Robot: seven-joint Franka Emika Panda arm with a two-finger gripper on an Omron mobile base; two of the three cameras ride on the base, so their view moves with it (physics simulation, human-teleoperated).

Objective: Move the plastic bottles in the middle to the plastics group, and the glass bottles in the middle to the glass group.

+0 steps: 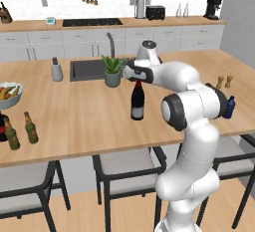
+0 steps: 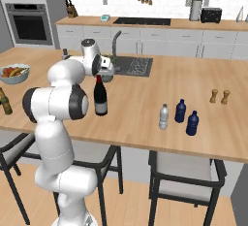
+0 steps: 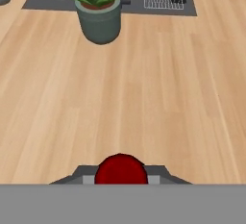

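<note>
a: where's the wine bottle (image 1: 137, 101)?

b: upright mid-bench (image 1: 84, 121), in front of the potted plant (image 1: 113, 70) by the sink (image 2: 131, 66).

a: and the end effector (image 3: 121, 179)?

b: right at the bottle's red top, a finger (image 3: 82, 176) at each side of the cap. touching or not, i cannot tell.

a: the other bottles?

b: the clear water bottle (image 2: 164, 117) stands just beside two dark blue bottles (image 2: 186, 117), near the wooden shakers (image 2: 220, 96). two brown beer bottles (image 1: 21, 131) stand at the bench's left end, near the fruit bowl (image 1: 9, 94).
</note>
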